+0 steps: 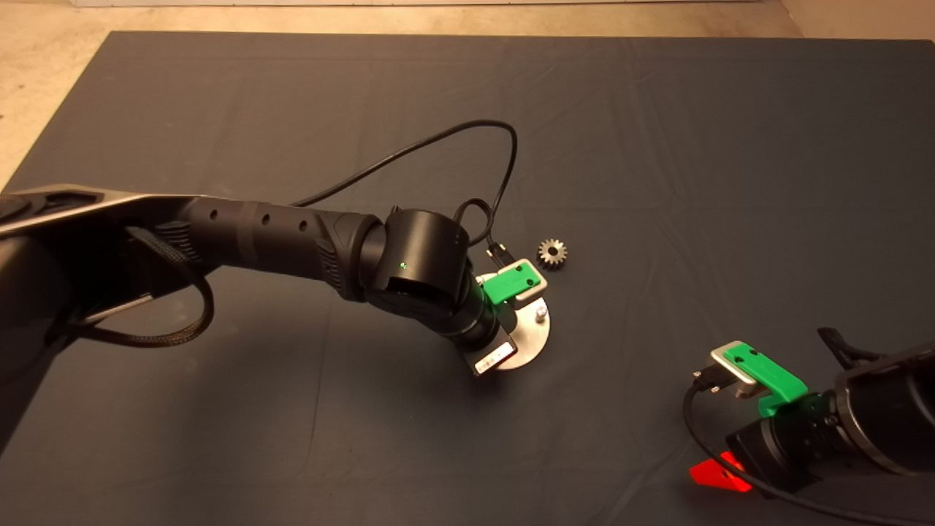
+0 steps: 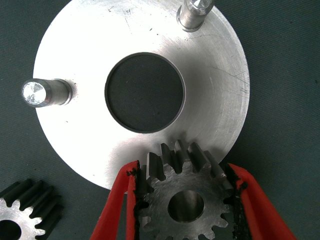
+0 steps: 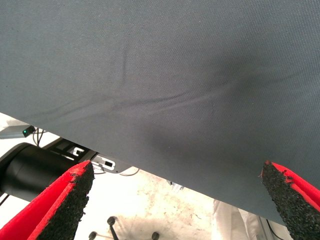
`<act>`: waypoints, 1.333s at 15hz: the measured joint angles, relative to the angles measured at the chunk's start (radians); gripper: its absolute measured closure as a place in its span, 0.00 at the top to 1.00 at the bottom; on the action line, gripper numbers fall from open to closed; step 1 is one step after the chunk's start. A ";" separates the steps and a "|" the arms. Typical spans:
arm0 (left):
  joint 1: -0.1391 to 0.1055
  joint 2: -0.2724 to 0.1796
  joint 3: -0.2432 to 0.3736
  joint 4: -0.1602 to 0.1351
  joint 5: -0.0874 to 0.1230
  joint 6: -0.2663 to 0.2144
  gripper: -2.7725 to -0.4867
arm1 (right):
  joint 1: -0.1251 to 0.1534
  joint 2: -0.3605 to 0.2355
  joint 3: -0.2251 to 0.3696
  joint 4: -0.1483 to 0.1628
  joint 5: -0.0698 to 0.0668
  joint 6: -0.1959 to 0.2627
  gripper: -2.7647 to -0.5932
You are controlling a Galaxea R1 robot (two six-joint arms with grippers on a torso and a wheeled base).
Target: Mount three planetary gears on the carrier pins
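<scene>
In the left wrist view my left gripper (image 2: 184, 172) is shut on a planetary gear (image 2: 185, 200), its red fingers (image 2: 117, 200) pressing the teeth on both sides. The gear sits flat over the rim of the silver carrier disc (image 2: 100, 45). Two carrier pins (image 2: 40, 93) (image 2: 195, 12) stand bare. No pin shows in the held gear's bore. Another gear (image 2: 20, 215) lies on the mat beside the disc. In the head view the left wrist covers most of the disc (image 1: 529, 340), one pin (image 1: 540, 313) shows, and a gear (image 1: 553, 253) lies just beyond.
My right gripper (image 1: 719, 471) is parked at the mat's lower right, and its fingers (image 3: 60, 200) stand wide open over the mat's edge. A black cable (image 1: 467, 139) loops above the left wrist. The dark mat (image 1: 657, 146) lies bare around the disc.
</scene>
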State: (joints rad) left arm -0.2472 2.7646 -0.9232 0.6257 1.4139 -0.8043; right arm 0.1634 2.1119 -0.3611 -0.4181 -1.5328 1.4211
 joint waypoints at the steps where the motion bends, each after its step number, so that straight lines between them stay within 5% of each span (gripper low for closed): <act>1: 0.000 0.000 0.000 0.000 0.001 0.000 0.15 | 0.000 0.000 0.000 0.000 0.000 0.000 0.88; 20: 0.003 0.001 0.022 0.000 0.003 -0.044 0.15 | 0.000 0.000 0.000 0.000 0.000 0.000 0.88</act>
State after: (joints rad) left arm -0.2447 2.7653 -0.9015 0.6257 1.4172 -0.8481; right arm 0.1634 2.1119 -0.3611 -0.4179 -1.5332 1.4211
